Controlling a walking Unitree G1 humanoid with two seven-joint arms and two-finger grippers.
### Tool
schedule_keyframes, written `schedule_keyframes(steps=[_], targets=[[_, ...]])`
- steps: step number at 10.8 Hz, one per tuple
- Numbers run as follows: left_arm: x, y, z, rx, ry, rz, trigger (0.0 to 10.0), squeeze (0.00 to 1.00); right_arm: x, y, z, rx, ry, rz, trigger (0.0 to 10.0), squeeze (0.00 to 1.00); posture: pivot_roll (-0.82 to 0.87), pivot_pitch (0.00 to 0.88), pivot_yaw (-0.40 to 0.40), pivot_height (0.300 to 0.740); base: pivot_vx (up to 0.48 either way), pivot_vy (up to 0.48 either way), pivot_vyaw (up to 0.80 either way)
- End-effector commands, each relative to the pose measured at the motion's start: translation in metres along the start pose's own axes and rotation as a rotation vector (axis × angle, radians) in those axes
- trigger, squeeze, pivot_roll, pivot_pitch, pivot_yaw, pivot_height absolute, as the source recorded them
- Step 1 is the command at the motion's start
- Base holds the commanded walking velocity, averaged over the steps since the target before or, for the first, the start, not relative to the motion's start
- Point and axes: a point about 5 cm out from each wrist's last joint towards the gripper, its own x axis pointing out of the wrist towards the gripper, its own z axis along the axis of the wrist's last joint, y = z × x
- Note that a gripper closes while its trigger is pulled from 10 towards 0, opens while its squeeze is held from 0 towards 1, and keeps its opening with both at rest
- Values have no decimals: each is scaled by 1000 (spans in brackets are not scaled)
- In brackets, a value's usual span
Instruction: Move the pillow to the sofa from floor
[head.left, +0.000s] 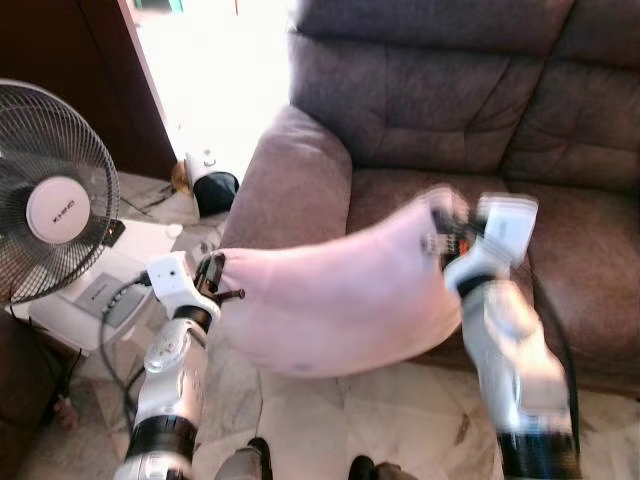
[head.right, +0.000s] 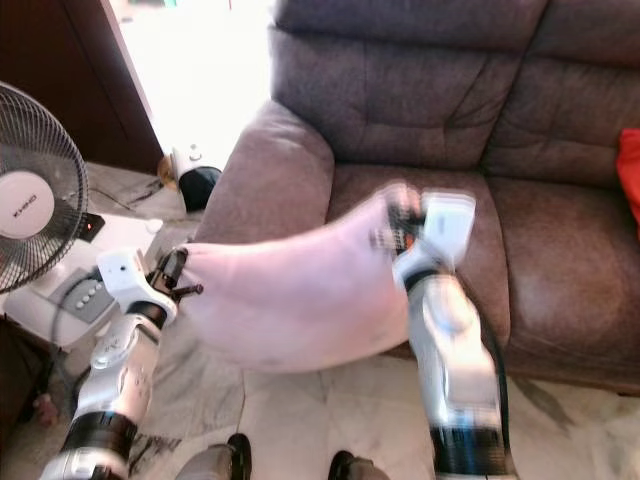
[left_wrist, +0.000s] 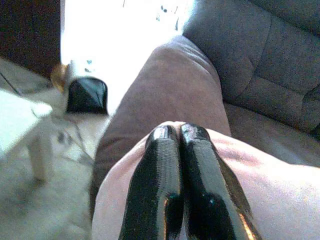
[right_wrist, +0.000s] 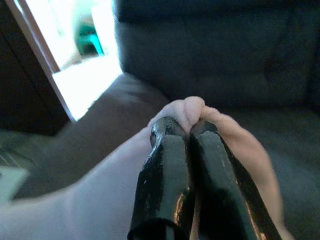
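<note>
Brown sofa behind — one pillow, two grippers pinching corners.

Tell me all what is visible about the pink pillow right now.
The pillow is pale pink, soft-looking fabric, plump and sagging in the middle. It is held in the air, off the floor, before the brown sofa, beside its armrest. The left gripper pinches one corner and the right gripper pinches the opposite, higher corner, so it hangs tilted between them. The cloth bunches at each pinch.

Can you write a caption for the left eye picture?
Both grippers lift a pink pillow toward the brown sofa.
</note>
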Motion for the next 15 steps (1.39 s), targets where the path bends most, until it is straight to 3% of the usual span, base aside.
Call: schedule_keyframes(steps=[1, 5, 7, 8, 13, 15], targets=[[-4, 10, 14, 68, -61, 47, 10000, 0, -5, -13, -11, -20, 9, -62, 10000, 0, 91, 122, -28, 740, 0, 0, 0], [-7, 14, -7, 134, 53, 67, 10000, 0, -11, -25, -50, -23, 91, -139, 10000, 0, 95, 116, -10, 740, 0, 0, 0], [-14, 18, -34, 159, 217, 50, 10000, 0, -12, -29, -60, -35, 114, -146, 10000, 0, 98, 125, -10, 740, 0, 0, 0], [-18, 22, -45, 172, 255, 59, 10000, 0, -16, -31, -75, -28, 162, -156, 10000, 0, 97, 131, -11, 740, 0, 0, 0], [-22, 37, -61, 112, 329, 134, 10000, 0, -32, -45, -122, 32, 325, -228, 10000, 0, 102, 140, -18, 740, 0, 0, 0], [-22, 37, -61, 112, 329, 134, 10000, 0, -32, -45, -122, 32, 325, -228, 10000, 0, 102, 140, -18, 740, 0, 0, 0]])
